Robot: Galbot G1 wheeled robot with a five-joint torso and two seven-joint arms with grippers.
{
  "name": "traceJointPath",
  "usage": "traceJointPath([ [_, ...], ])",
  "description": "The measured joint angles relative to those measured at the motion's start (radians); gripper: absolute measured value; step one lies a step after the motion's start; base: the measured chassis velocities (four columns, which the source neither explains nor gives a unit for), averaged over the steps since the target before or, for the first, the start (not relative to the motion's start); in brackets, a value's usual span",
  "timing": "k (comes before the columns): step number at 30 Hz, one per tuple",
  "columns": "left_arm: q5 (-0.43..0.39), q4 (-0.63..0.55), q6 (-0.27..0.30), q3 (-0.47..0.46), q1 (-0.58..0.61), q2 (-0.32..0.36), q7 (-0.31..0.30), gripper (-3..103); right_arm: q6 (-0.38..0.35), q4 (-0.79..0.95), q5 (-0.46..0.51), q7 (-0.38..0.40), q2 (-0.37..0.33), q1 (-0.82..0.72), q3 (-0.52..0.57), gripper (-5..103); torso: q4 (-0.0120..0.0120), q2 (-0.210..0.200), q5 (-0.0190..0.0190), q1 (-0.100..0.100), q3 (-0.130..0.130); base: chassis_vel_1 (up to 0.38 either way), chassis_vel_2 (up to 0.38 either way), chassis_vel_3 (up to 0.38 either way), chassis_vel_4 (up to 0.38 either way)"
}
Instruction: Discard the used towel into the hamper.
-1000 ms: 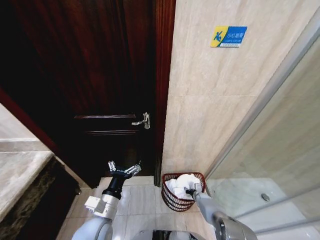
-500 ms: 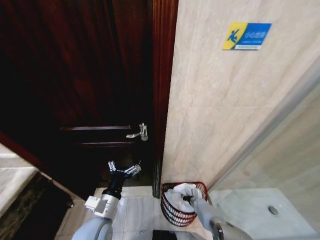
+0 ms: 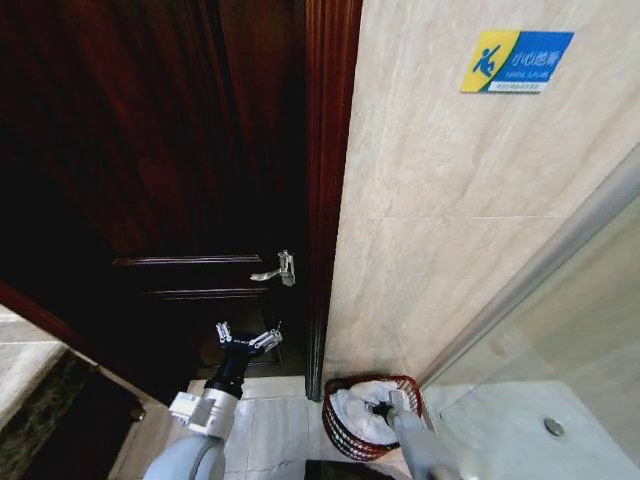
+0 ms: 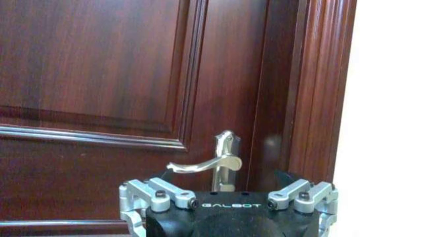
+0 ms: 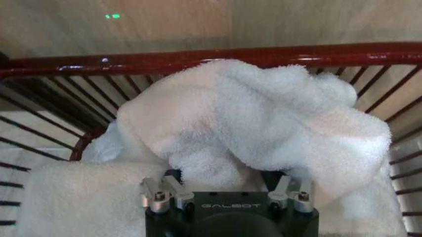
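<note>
Used towel (image 3: 362, 412): white terry, lies bunched inside the hamper (image 3: 334, 384), heaped up to its red rim and not draped over the outside.

Change: sits inside the hamper as it did a second ago. Shows lower in the head view than before, together with the door handle (image 3: 275, 270), while the wall sign (image 3: 517, 61) shows farther right and slightly higher; reads as a camera move, not a move of the things.

Right gripper (image 3: 381, 408): reaches down over the near side of the hamper, pressed into the top folds of the towel as before. Jaws: tips buried in cloth, but parted; cannot tell whether still opening.

Meaning for the task: judged all but done; towel delivered, right jaws parted, withdrawal of the right arm not yet confirmed.

Left gripper (image 3: 248, 338): held up well to the left of the hamper, facing the door handle, jaws spread wide, holding nothing.

Edges: hamper stands in a corner, tiled wall (image 3: 430, 200) just behind it, dark wooden door frame (image 3: 330, 150) just to its left, glass shower screen (image 3: 560, 330) close on its right.

Open room: none behind or to the right of the hamper; bare floor tiles (image 3: 275, 420) to its left and on its near side. Straight up and back toward the robot judged the clearest way out; wire rim liable to catch on a sideways pull.
</note>
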Motion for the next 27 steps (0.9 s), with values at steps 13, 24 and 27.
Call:
traceJointPath([
  [13,0.000,0.000,0.000,0.000,0.000,0.000,0.000,100,-0.058,0.606,0.083,-0.022,-0.005,-0.361,-0.064,100,-0.0003,0.000,-0.0002,-0.001,0.000,0.000,0.000,0.000,0.000],
  [24,0.000,0.000,0.000,0.000,0.000,0.000,0.000,100,0.031,1.011,0.136,0.001,0.046,-0.652,-0.029,100,0.0001,0.001,-0.0001,0.000,0.000,0.000,0.000,0.000,0.000],
  [27,0.000,0.000,0.000,0.000,0.000,0.000,0.000,100,0.056,1.103,0.147,0.008,0.059,-0.721,-0.023,100,-0.0002,0.001,-0.0003,0.000,0.001,0.000,0.000,0.000,0.000],
])
